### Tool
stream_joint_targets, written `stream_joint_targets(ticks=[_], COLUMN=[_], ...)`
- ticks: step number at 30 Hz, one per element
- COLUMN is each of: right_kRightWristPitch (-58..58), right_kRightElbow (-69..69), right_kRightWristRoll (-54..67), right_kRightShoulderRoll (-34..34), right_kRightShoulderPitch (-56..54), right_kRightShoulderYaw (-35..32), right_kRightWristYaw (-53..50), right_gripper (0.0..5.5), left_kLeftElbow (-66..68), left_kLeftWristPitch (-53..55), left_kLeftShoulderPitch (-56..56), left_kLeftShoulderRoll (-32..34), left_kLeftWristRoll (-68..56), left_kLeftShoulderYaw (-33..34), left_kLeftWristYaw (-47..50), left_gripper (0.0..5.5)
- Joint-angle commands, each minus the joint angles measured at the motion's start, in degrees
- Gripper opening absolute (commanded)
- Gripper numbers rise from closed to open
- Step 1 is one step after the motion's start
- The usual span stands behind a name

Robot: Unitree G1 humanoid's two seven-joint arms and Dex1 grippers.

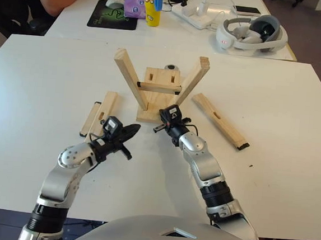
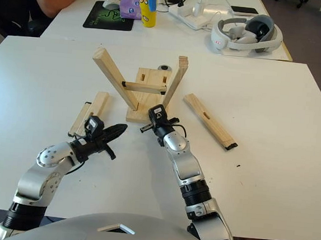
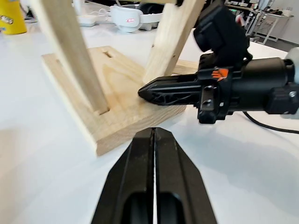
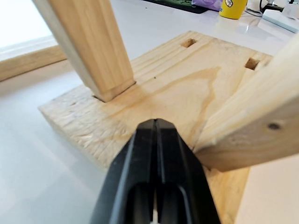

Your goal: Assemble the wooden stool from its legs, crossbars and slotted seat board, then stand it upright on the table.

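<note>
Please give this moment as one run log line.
seat board flat, two legs and crossbar fitted; spare leg loose; left claw shut, empty; right claw shut, empty

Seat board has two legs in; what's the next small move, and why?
Probably bring the shut left gripper to the seat board by the left leg's foot: the right gripper is already by the right leg's foot, and the left one is shut on nothing.

I log the slotted seat board (image 1: 154,78) lying flat near mid-table. Two pale wooden legs stand in its slots, splayed apart: left leg (image 1: 129,78) and right leg (image 1: 193,81), joined by one crossbar (image 1: 160,88). A third leg (image 1: 219,120) lies flat to their right. A fourth leg (image 1: 107,108) and a thin loose crossbar (image 1: 90,118) lie side by side to the left.
</note>
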Motion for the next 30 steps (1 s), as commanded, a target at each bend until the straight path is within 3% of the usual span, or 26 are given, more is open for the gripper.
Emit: stream_joint_targets(ticks=[1,20,30], right_kRightWristPitch=[4.1,5.6,5.2], right_kRightElbow=[2.1,0.8,-5.8], right_kRightWristRoll=[-0.7,-1.2,-1.7], right_kRightShoulderRoll=[-1.5,-2.9,-6.8], right_kRightShoulderPitch=[3.2,2.6,2.9], right_kRightShoulderYaw=[1.8,3.4,4.7], right_kRightWristYaw=[2.2,5.6,9.4], right_gripper=[0.0,0.0,0.0], left_kLeftElbow=[2.3,15.4,19.6], left_kLeftWristPitch=[-0.5,4.4,12.1], left_kLeftShoulderPitch=[-4.2,-11.0,-10.8], left_kLeftShoulderRoll=[-3.7,-11.2,-10.3], left_kLeftWristRoll=[2.9,8.6,12.3], left_kLeftShoulderYaw=[-2.3,-2.3,-5.5], left_kLeftWristYaw=[4.9,17.9,19.1], left_gripper=[0.02,0.02,0.02])
